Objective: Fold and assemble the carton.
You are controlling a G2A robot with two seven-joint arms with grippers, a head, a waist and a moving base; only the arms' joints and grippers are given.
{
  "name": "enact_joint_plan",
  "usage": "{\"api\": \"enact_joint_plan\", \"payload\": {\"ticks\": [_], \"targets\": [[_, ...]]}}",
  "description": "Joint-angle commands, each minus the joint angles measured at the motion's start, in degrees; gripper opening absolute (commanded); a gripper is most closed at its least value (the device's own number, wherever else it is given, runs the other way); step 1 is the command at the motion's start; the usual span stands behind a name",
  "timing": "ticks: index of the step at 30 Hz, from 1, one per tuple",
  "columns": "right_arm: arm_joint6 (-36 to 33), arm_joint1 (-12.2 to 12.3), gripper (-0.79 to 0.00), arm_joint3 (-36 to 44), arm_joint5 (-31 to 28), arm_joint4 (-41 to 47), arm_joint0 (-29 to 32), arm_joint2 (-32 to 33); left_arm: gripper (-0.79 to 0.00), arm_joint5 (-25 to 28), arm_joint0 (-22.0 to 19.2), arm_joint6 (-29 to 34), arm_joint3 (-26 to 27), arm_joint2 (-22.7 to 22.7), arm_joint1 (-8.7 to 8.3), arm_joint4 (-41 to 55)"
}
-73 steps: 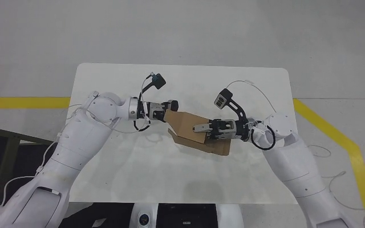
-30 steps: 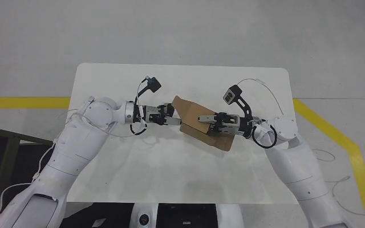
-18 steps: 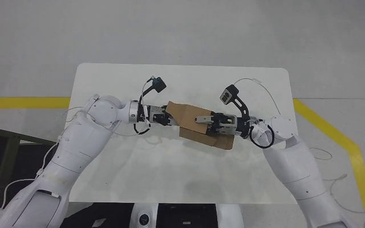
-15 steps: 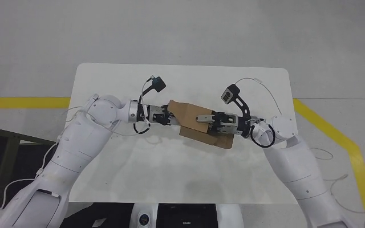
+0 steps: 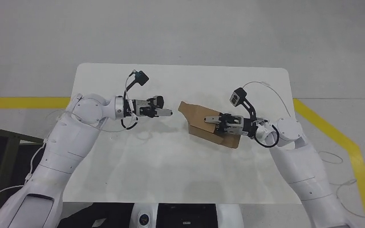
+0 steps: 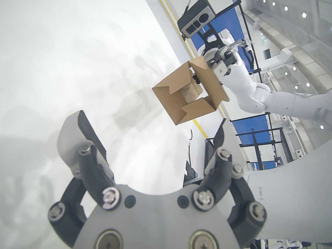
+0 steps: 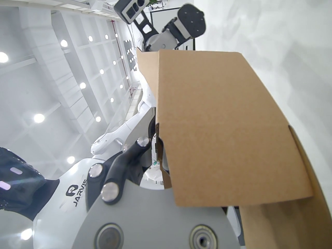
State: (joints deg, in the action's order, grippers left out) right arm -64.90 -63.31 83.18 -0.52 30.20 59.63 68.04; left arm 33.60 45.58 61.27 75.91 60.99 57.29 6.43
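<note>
A brown cardboard carton (image 5: 206,122) hangs just above the white table (image 5: 114,171), right of centre. My right gripper (image 5: 211,120) is shut on its upper wall near one open end. In the left wrist view the carton (image 6: 186,97) stands opened into a square tube, its open end facing that camera, with inner flaps partly folded in. My right gripper (image 6: 218,64) grips its far flap there. My left gripper (image 5: 167,113) is open and holds nothing, a short gap left of the carton. In the right wrist view the carton's flat wall (image 7: 223,130) lies close, with the left gripper (image 7: 190,24) beyond it.
Bare table surface lies in front of and behind both arms. A yellow floor line (image 5: 34,102) runs past the table's left and right sides.
My left gripper has let go of the carton's left edge and pulled back to the left. The right gripper has carried the carton a little to the right.
</note>
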Motion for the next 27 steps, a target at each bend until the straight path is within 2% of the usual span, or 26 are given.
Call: {"api": "enact_joint_plan", "payload": {"ticks": [1, 6, 15, 21, 27], "targets": [[-0.50, 0.12, -0.785, 0.54, 0.64, -1.43, 0.17, -0.35, 0.000, -0.09, 0.23, 0.09, 0.75, 0.65, -0.22, -0.14], [-0.86, 0.12, -0.785, 2.10, 1.99, -3.71, 0.23, -2.08, 0.000, -0.09, -0.07, -0.12, 2.25, 0.13, -0.12, -0.35], [0.12, -0.30, -0.785, 3.18, 2.54, -4.04, -0.57, -4.59, 0.000, 0.34, -2.11, 0.76, 2.51, -3.58, 0.73, -2.29], [1.35, -0.21, -0.785, 2.85, 1.61, -3.99, -0.80, -3.85, 0.000, -0.18, -2.97, 1.20, 2.05, -4.57, 0.92, -3.29], [1.74, 0.08, -0.785, 3.91, -0.20, -3.71, -0.46, -2.23, 0.000, -3.18, -3.19, 1.23, 1.66, -4.63, 0.97, -2.05]]}}
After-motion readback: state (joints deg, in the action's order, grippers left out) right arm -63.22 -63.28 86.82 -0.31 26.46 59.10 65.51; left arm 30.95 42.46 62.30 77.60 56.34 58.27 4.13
